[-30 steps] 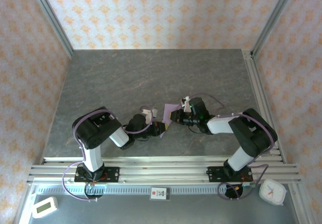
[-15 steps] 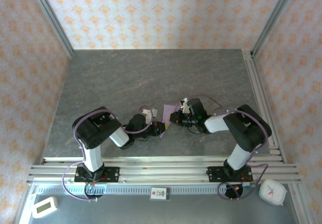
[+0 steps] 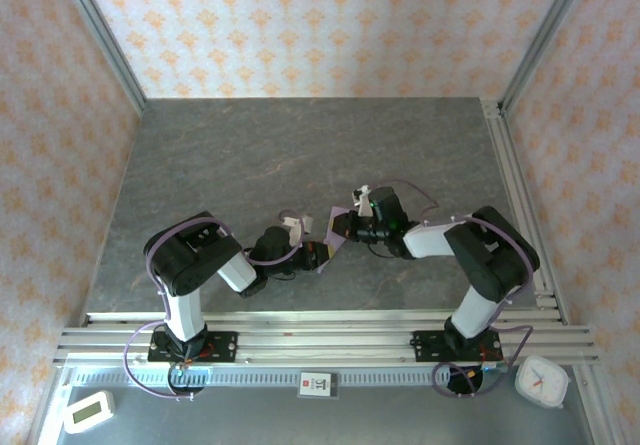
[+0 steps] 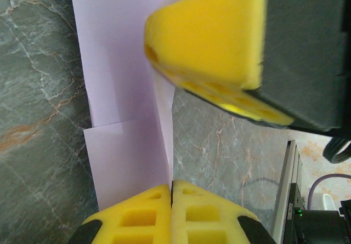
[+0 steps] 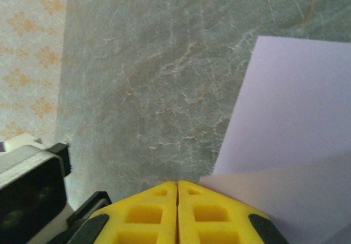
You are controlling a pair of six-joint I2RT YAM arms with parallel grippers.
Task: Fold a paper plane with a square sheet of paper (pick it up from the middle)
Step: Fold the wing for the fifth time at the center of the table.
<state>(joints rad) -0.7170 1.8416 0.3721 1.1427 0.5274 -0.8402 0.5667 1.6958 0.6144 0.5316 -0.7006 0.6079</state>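
Overhead, the left pincer [image 3: 322, 256] and right pincer [image 3: 341, 227] meet tip to tip at the square sheet of paper [image 3: 336, 215], with bare veined grey table [image 3: 300, 155] all round. Left wrist: the left pincer [image 4: 171, 192], waffled yellow foam, is clamped on a fold of the smooth lilac sheet [image 4: 126, 63]. Right wrist: the right pincer [image 5: 177, 189] is pressed closed, the sheet's [image 5: 285, 107] straight edge just right of its tips; whether it grips cannot be told.

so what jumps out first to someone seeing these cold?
Two arms meet nose to nose in the middle of the grey stone table, sharing a lilac sheet that stands out against the orange-patterned walls. Up close, bright yellow fingers dominate. The left pincer is shut on a creased edge of the sheet, and the right pincer, also shut, sits right beside the paper.
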